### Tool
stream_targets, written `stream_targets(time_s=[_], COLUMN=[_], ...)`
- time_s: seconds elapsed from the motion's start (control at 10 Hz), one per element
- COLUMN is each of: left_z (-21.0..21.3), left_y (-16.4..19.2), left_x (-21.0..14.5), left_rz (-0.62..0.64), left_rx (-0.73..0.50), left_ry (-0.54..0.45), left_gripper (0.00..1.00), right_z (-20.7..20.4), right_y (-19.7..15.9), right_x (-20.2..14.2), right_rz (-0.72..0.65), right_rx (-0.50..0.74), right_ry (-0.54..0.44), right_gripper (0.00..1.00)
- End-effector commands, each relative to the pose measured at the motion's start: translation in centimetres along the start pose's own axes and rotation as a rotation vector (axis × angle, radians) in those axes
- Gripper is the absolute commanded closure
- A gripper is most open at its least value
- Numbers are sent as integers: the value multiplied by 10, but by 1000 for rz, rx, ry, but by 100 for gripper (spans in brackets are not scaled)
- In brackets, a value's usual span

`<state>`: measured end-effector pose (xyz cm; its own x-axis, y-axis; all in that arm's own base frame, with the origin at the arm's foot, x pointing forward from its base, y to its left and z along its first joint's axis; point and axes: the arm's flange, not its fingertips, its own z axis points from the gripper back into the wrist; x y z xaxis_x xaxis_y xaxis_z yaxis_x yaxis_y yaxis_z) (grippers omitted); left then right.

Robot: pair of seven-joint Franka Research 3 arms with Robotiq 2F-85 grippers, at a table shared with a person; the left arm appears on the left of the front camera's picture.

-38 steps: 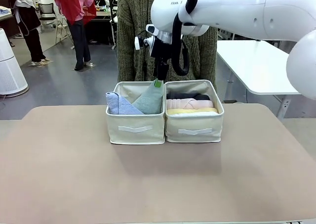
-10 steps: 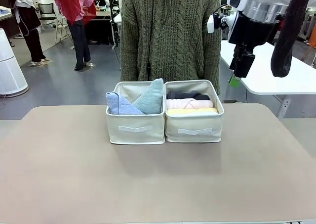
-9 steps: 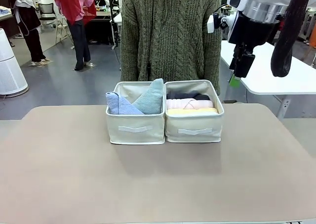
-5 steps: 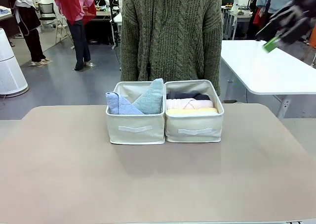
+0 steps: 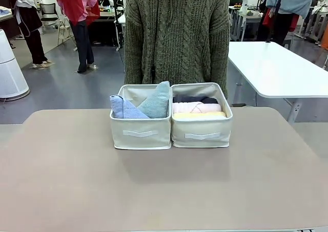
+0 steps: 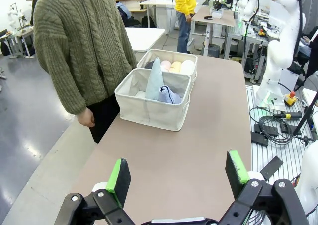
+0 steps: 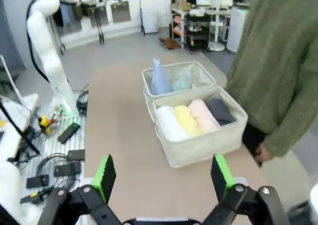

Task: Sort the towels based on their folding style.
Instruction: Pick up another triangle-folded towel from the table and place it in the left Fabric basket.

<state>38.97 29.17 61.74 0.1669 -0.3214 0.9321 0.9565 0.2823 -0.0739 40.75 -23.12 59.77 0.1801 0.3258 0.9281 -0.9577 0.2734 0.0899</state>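
Front view: bare tan table filled the lower frame. Past it, at center, two beige bins sat side by side, touching. Left bin held the two cone towels: light blue cone on the left, grey-teal cone leaning at its right, tip up above the rim. Right bin held the rolled towels stacked front to back: white roll nearest, yellow and pink rolls behind it, dark grey roll at the back. Person in an olive knit sweater stood directly behind the bins.

Left wrist view: left gripper at the bottom edge, fingers spread wide, nothing between the green pads. Both bins sat well ahead, upper center of frame, person's hand hanging at left of them.

Right wrist view: right gripper at the bottom edge, also spread wide and empty. Bins just ahead at center; white roll showed here as the nearest in the roll bin.
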Motion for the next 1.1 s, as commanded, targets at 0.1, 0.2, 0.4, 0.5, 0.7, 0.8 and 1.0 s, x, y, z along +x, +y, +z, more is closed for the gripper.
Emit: stream_targets(time_s=[0.1,0.2,0.4,0.5,0.7,0.8,1.0], left_z=[1,1,1,1,1,1,1], left_y=[-2,-2,-2,-2,-2,-2,-2], left_x=[1,1,1,1,1,1,1], left_rz=[-8,-8,-8,-8,-8,-8,-8], left_rx=[6,6,6,6,6,6,6], left_ry=[-11,-11,-11,-11,-11,-11,-11], left_gripper=[0,0,0,0,0,0,0], right_z=[4,3,-5,-13,-24,-25,-30], right_y=[-46,-47,-44,-37,-27,-25,-26], right_x=[-30,-34,-23,-10,8,9,20], right_rz=[-133,-127,-78,-12,65,79,44], right_rx=[-73,-52,-3,28,80,115,74], right_ry=[29,30,25,35,72,65,48], right_gripper=[0,0,0,0,0,0,0])
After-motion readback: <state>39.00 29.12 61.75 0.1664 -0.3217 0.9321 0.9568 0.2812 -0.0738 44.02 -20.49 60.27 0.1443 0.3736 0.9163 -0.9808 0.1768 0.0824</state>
